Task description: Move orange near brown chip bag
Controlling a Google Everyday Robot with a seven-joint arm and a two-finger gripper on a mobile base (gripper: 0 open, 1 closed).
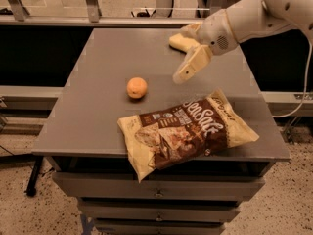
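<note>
A grey table (93, 106) stands on a speckled floor (19, 214), with drawers (156, 194) under its front edge and a metal rail running behind it. The gripper (182, 54) hangs above the rear right part of the tabletop at the end of a white arm (254, 16) that enters from the upper right. Its fingers (193, 64) stand apart and hold nothing; the lower one slants down and to the left, its tip in the air over the bare surface.

The orange (137, 87) sits alone near the middle of the table, to the left of the gripper and clear of it. The brown chip bag (188, 131) lies flat along the front edge, just right of and in front of the orange, with a narrow strip of table between the two. One corner of the bag overhangs the edge above the drawers.

A pale yellow sponge (176, 42) lies at the back of the table, directly behind the gripper. The upper finger overlaps it and is of much the same colour, so the line between them is hard to make out. The arm is cut off by the top right corner.
</note>
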